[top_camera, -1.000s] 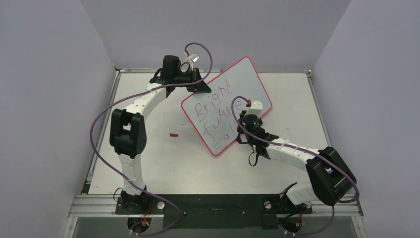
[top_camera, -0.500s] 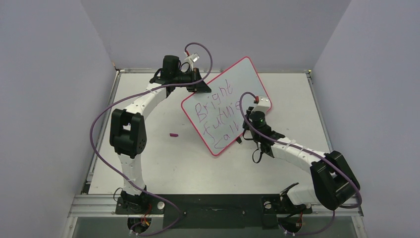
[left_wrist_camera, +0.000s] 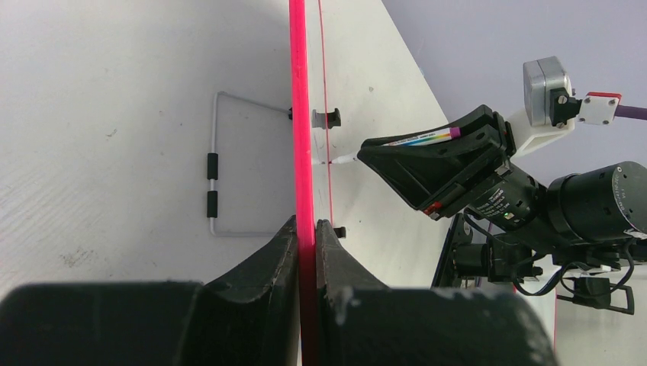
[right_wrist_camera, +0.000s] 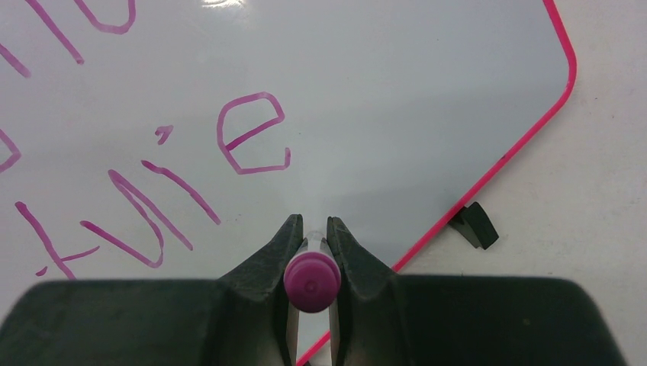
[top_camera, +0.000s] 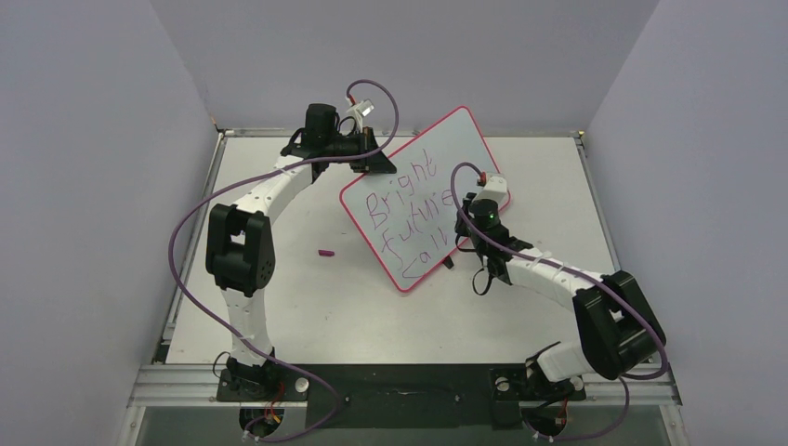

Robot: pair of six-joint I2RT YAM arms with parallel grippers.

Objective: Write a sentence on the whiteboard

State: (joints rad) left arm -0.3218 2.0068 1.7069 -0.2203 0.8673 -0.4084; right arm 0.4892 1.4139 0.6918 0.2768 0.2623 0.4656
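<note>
The whiteboard (top_camera: 444,163), white with a pink-red frame, stands tilted at mid-table. My left gripper (top_camera: 376,165) is shut on its top-left frame edge; in the left wrist view the jaws (left_wrist_camera: 306,229) clamp the pink frame (left_wrist_camera: 300,114). The sentence (top_camera: 409,216) reads "Bright future call" in magenta, in three slanted lines. My right gripper (top_camera: 460,243) is shut on a magenta marker (right_wrist_camera: 312,280), pointed at the board (right_wrist_camera: 397,69) just below the "e" (right_wrist_camera: 252,141). The marker's white tip (left_wrist_camera: 343,160) meets the board face.
A small magenta cap (top_camera: 326,252) lies on the table left of the board. A wire stand (left_wrist_camera: 213,175) with black sleeves sits behind the board. Black clips (right_wrist_camera: 474,225) sit on the board's lower edge. Grey walls enclose the table on three sides.
My right gripper with the marker has shifted a little to the right and away along the board's lower right part. The third line has grown from "cal" to "call". The left arm has not moved.
</note>
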